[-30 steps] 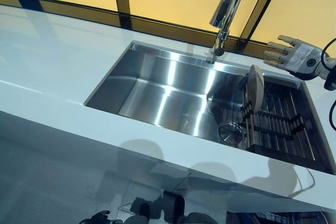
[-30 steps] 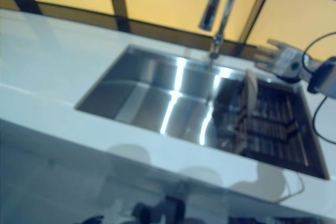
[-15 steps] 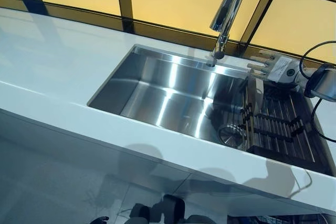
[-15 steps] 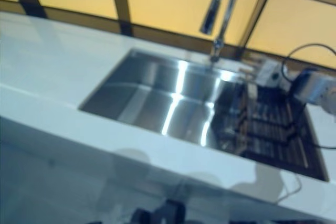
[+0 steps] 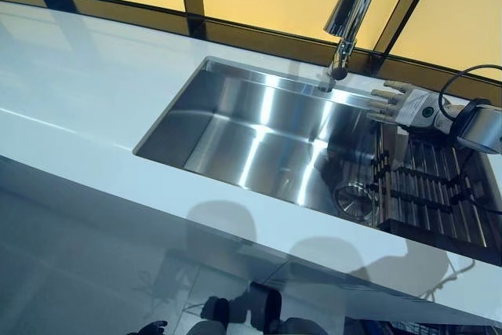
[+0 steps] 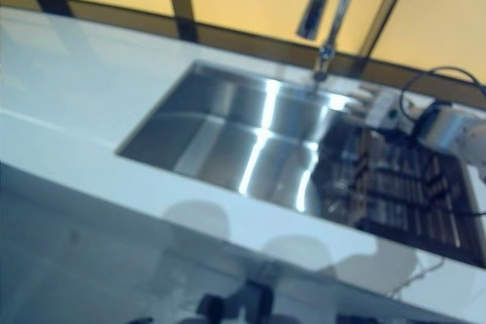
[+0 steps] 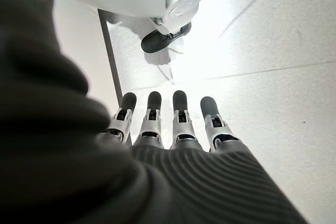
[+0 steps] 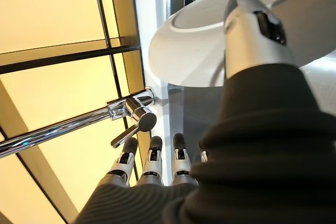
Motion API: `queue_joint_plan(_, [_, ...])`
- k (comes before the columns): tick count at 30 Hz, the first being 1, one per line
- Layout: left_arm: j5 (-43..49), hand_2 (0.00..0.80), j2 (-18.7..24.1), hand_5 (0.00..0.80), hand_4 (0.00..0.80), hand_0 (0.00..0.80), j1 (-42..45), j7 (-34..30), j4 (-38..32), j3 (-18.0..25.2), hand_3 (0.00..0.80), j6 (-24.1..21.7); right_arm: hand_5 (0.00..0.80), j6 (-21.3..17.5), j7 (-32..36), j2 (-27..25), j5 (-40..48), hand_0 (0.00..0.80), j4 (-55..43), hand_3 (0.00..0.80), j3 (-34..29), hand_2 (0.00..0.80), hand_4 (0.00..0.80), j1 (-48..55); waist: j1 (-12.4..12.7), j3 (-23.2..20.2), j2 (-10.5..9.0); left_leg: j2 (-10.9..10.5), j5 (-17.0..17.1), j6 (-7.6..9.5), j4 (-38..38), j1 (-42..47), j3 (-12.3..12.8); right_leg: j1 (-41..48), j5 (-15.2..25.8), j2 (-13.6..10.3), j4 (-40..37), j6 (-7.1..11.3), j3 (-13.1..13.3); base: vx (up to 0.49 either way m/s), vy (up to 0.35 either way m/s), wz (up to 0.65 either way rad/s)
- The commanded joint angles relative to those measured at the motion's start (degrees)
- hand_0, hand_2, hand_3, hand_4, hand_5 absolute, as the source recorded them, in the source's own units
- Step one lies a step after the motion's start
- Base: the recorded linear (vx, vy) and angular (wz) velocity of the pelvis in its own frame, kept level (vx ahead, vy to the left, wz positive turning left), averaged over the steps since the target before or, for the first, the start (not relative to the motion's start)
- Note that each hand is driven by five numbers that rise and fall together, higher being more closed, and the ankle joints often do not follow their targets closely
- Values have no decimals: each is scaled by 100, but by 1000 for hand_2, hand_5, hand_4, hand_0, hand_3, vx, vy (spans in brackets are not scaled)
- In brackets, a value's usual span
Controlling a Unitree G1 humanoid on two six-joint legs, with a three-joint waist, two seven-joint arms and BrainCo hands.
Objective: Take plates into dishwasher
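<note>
White plate [image 8: 210,40] stands on edge in the dark rack [image 5: 439,194].

The plate [image 8: 231,35] runs off the edge of the right wrist view, and the thumb [image 8: 257,30] of the right hand [image 5: 400,103] covers part of it. From the head views the hand hides most of the plate. The tap [image 5: 353,13] is cut off at the top. The rack [image 5: 439,194] at the sink's [image 5: 251,131] right end runs off the side. The left hand's [image 7: 168,124] thumb is hidden

One plate [image 8: 210,40] — one sink [image 5: 259,139] — one faucet [image 5: 351,17]
</note>
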Motion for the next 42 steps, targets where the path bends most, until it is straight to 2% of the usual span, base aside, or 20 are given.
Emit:
queue_joint_plan(1, [-61, 0, 167, 0, 0, 0, -210, 33, -274, -169, 0, -84, 0, 246, 45, -176, 166, 0, 313, 0, 487, 0, 0, -1191, 327, 296, -9, -26, -1036, 205, 22, 274, 211, -684, -793, -36, 712, 99, 74, 0, 0, 0])
queue_joint_plan(15, [-189, 0, 183, 0, 0, 0, -247, 54, -363, -216, 0, -93, 0, -9, 283, -220, 134, 0, 493, 0, 746, 0, 0, -1354, 322, 375, 53, -7, -979, 168, 22, 149, 167, -811, -858, -72, 816, 47, 30, 0, 0, 0])
queue_joint_plan(28, [-195, 0, 199, 0, 0, 0, -263, 56, -397, -180, 0, -65, 0, -54, 229, -333, -10, 0, 609, 0, 728, 0, 0, -1260, 285, 360, 43, 0, -977, 173, 22, 144, 183, -784, -880, -85, 832, 40, 49, 0, 0, 0])
queue_joint_plan(42, [-222, 0, 197, 0, 0, 0, -247, 65, -441, -184, 0, -52, 0, -182, 222, -335, -592, 0, 697, 0, 708, 0, 0, -1270, 286, 352, 15, 17, -973, 172, 22, 132, 231, -684, -878, -61, 741, 28, 86, 0, 0, 0])
